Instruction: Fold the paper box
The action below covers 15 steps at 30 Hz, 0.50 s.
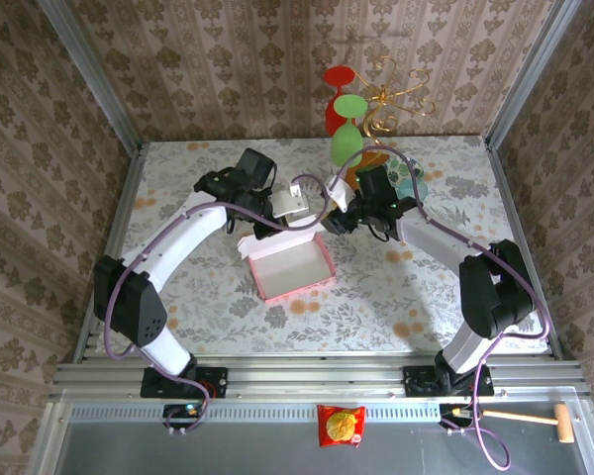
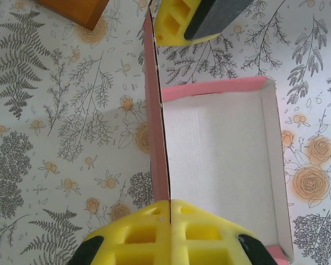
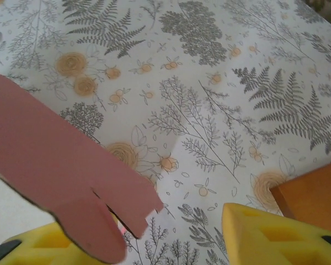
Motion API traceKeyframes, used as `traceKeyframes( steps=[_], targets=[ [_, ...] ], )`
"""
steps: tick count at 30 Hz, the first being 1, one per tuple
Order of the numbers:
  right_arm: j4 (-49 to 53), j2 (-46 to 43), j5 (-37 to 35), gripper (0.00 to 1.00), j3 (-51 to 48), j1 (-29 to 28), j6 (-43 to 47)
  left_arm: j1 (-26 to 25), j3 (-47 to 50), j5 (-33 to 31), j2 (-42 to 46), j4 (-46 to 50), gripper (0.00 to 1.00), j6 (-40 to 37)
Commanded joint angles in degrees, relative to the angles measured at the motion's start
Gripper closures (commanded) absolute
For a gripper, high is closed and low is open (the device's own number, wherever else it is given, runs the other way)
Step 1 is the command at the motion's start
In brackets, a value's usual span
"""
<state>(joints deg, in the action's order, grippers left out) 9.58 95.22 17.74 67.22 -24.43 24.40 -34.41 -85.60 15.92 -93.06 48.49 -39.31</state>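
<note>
The pink paper box [image 1: 289, 265] lies open in the middle of the table, pale inner face [image 2: 215, 154] up. One tall flap [image 2: 156, 110] stands on edge along its side. My left gripper [image 2: 170, 212] is shut on that flap's edge, yellow pads pressed together around it; from above it sits at the box's far left corner [image 1: 267, 226]. My right gripper [image 3: 160, 232] is open beside the box's far right corner [image 1: 334, 213]. A pink tabbed flap [image 3: 55, 160] hangs in front of its left finger, not pinched. Its right finger [image 3: 276, 237] stands well apart.
A brown-orange booklet [image 3: 314, 193] lies on the floral cloth just beyond the box [image 2: 71, 8]. Red [image 1: 339, 99] and green [image 1: 347, 143] glasses and a gold wire ornament [image 1: 401, 99] stand at the back. A snack packet [image 1: 341, 426] and a mallet [image 1: 535, 418] lie on the near ledge.
</note>
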Motion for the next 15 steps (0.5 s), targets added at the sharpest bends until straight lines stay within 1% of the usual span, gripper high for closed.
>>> traceKeyframes(
  steps=[1,3,6,11,15],
  targets=[
    [5.31,-0.11,2.77,0.48,1.24,-0.54,4.59,0.22,-2.18,1.22,-0.89,1.33,1.00,-1.24],
    [5.88,-0.78,2.90,0.50,0.66,-0.61,4.77,0.31,-2.16,1.22,-1.11,1.00,1.00,-1.16],
    [6.45,0.11,2.96,0.55,1.32,-0.84,4.18,0.31,-2.02,1.60,-1.22,0.49,1.00,-1.04],
    [7.79,2.86,2.62,0.66,5.08,-1.57,2.58,0.32,-2.01,1.98,-1.56,0.01,1.00,-0.85],
    [7.37,3.97,1.29,0.75,5.73,-2.55,1.98,0.40,-2.16,2.00,-1.78,-0.49,1.00,-0.51]
  ],
)
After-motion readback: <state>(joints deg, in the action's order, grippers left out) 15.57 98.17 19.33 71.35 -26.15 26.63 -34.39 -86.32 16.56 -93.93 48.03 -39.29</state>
